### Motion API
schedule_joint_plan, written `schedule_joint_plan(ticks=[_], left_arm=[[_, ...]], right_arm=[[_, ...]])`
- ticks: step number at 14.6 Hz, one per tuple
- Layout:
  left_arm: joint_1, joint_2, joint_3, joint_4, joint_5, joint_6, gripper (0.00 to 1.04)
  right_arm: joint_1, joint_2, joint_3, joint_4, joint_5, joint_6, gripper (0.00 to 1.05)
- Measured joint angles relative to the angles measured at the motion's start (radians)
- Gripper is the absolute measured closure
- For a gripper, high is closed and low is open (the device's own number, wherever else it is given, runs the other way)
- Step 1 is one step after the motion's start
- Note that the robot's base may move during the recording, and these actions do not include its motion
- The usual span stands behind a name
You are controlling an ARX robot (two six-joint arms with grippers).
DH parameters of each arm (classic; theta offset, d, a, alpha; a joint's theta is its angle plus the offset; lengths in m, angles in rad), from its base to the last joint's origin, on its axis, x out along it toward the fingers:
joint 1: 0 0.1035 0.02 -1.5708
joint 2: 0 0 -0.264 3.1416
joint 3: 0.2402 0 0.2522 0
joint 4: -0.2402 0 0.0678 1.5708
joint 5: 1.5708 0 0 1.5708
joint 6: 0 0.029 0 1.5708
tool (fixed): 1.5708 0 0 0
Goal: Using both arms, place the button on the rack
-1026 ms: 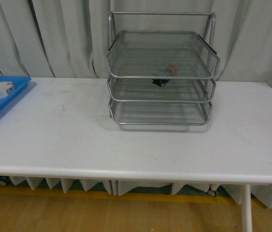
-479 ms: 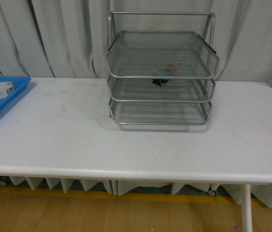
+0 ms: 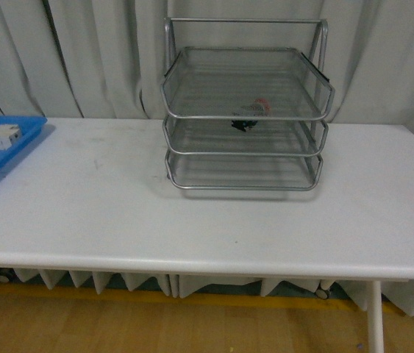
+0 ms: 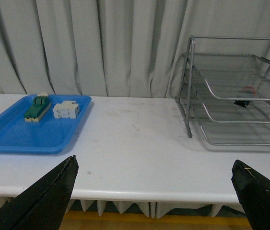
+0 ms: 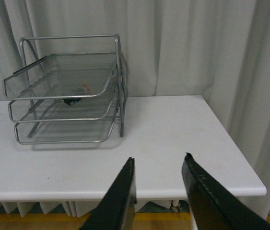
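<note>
Button [image 3: 254,114] lies inside rack [image 3: 245,118], on middle tier, near middle of rack's width, seen through mesh. Rack stands at table's [image 3: 192,213] far edge against curtain [image 3: 96,51]. Blue tray [image 3: 1,151] lies on table's left part. Left gripper [image 4: 156,191] spread wide, holding nothing. Right gripper [image 5: 159,184] parted, holding nothing, above table's near edge.

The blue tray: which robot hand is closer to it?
The left gripper. Its wrist view shows the blue tray just ahead on the table, holding two small blocks. The right gripper faces the rack end of the table, with no tray in its view.
</note>
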Motion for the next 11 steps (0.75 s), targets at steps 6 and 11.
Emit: schedule_joint_plan(ticks=[6,11], left_arm=[[0.000,0.000,0.000,0.000,0.000,0.000,0.07],[0.000,0.000,0.000,0.000,0.000,0.000,0.07]], right_arm=[[0.000,0.000,0.000,0.000,0.000,0.000,0.05],[0.000,0.000,0.000,0.000,0.000,0.000,0.06]])
